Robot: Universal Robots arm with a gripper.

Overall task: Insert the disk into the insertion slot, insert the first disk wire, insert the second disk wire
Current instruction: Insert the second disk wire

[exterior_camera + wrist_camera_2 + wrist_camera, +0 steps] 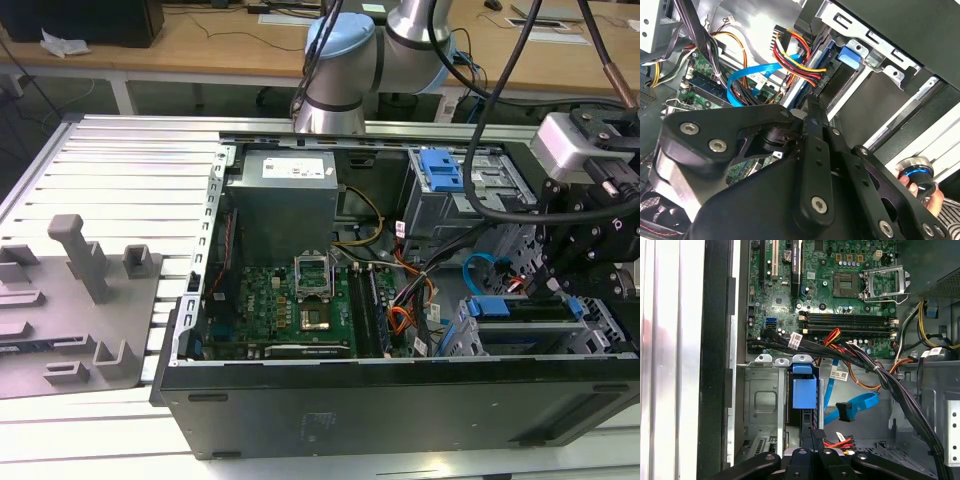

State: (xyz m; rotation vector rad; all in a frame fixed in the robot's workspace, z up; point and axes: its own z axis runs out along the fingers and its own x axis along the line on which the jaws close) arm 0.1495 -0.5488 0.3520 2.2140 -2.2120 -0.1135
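One black multi-link gripper (556, 285) on the single grey-and-blue robot arm (345, 60) hangs over the open black desktop computer case (400, 400), at the exterior view's right, directly above the grey perforated sheet-metal insertion slot (480, 335). The one flat silver disk in its bright blue plastic carrier (510, 308) sits inside that bay, its blue end tab showing in the first wrist view (804, 390) beside the slot's grey metal wall (762, 400). In both wrist views the gripper's black fingers (812, 127) lie pressed together with no gap visible, their tips (812, 437) at the end of the disk's slot, by a dark plug carrying a bundle of red, yellow, orange and black wires (795, 62); whether they actually pinch the plug cannot be told. One thin flat light-blue data cable (855, 407) lies looped beside the slot, its small dark plug end (844, 410) hanging free, apart from the disk. One green motherboard (290, 300) covers the case floor, with one grey box-shaped power supply (285, 205) above it. A second, taller grey cage carries one bare blue plastic bracket (440, 170). Part of a person's hand (932, 197) shows in the second wrist view.
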